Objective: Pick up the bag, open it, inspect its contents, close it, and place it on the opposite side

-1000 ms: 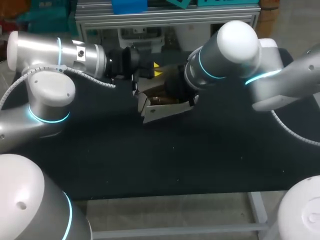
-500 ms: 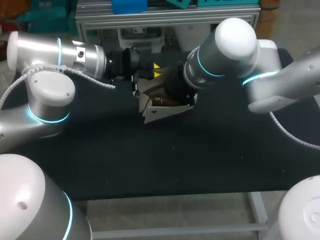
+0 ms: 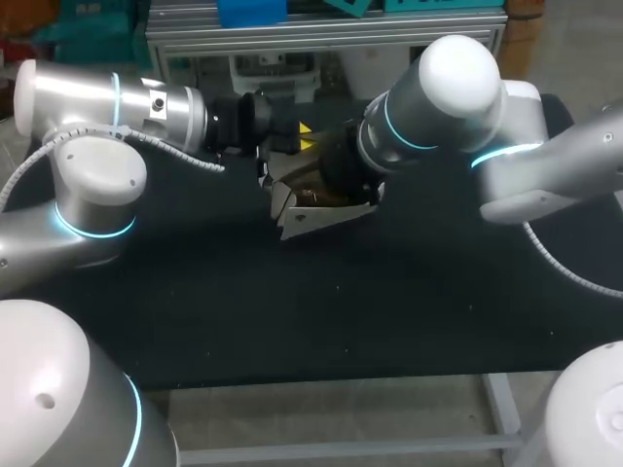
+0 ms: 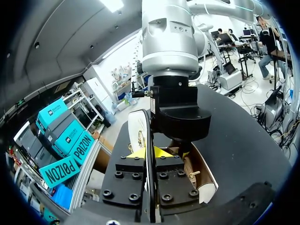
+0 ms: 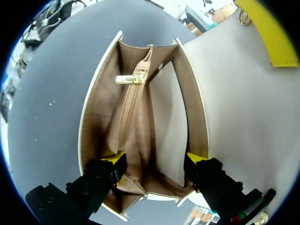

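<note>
Bag (image 3: 313, 207), white with a tan lining, sits open at the far middle of the black table (image 3: 292, 311). The left gripper (image 4: 149, 152) pinches its raised flap (image 4: 136, 132) tightly. The right gripper (image 5: 155, 160) is spread wide inside the bag's mouth.

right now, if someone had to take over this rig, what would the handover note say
Left gripper: jaws shut on the flap of the bag, holding it clear of the mouth.
Right gripper: jaws open, both tips inside the bag's mouth, one near each side wall.
Bag: far middle of the table, open; zipped divider runs down its middle, and nothing loose shows.
Done: bag opened, inside in view.
Left: close it, then place it on the opposite side.
</note>
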Available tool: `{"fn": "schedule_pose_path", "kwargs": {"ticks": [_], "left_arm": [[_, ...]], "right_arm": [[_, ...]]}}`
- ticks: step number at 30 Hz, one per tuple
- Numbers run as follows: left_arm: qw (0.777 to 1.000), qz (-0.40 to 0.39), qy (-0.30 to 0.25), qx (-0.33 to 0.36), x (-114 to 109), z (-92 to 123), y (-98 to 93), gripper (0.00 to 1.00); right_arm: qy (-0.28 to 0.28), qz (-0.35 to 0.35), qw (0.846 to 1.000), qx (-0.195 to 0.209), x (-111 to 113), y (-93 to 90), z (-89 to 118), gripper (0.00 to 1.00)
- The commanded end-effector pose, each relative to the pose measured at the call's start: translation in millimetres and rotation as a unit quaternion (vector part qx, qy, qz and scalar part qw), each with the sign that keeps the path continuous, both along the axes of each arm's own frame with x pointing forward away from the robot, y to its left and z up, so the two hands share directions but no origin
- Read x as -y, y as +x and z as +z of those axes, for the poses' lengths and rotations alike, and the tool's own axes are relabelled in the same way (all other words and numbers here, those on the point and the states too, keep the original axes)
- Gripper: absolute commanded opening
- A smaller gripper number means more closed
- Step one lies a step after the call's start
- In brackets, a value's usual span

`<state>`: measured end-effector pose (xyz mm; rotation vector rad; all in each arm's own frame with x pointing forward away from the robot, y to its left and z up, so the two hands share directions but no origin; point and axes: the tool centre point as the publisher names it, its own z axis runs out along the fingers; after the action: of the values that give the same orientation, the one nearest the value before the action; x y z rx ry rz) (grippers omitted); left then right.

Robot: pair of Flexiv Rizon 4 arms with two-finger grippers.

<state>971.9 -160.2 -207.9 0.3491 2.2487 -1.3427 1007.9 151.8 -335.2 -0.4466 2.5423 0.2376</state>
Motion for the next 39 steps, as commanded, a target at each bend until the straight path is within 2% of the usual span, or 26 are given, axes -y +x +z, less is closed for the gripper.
{"fn": "schedule_pose_path", "kwargs": {"ticks": [1,13,14,16,17,18,19,26,39], "left_arm": [[1.0,-0.001,-0.003,0.001,1.8,3.4,-5.9,0.0],[1.0,0.001,-0.002,0.001,1.5,3.2,-5.9,0.0],[1.0,0.001,-0.001,0.0,1.4,3.1,-5.9,0.0],[1.0,0.002,-0.001,0.0,1.3,3.0,-5.9,0.0],[1.0,0.002,-0.001,0.0,1.2,2.8,-5.9,0.0],[1.0,0.002,0.0,-0.001,1.0,2.5,-5.8,0.0],[1.0,0.003,0.0,-0.001,0.9,2.2,-5.7,0.0],[1.0,0.005,0.001,-0.003,0.1,1.8,-6.0,0.0],[1.0,0.015,0.006,-0.008,-1.8,2.4,-10.5,0.0]], "right_arm": [[-0.002,-0.001,1.0,-0.001,-1.0,6.5,-3.2,1.0],[0.001,0.0,1.0,0.003,-1.6,5.8,-0.2,0.99],[0.002,0.0,1.0,0.005,-1.8,5.4,0.7,0.88],[0.006,-0.001,1.0,0.012,-1.8,4.3,3.6,0.46],[0.009,-0.002,1.0,0.015,-1.5,3.1,6.0,0.31],[0.012,-0.003,1.0,0.02,-1.3,2.0,8.4,0.02],[0.014,-0.004,1.0,0.026,-1.0,0.6,11.4,0.0],[0.033,0.001,0.997,0.065,-2.0,-9.2,35.8,0.0],[0.049,0.002,0.992,0.116,-1.1,-25.5,67.4,0.0]]}}
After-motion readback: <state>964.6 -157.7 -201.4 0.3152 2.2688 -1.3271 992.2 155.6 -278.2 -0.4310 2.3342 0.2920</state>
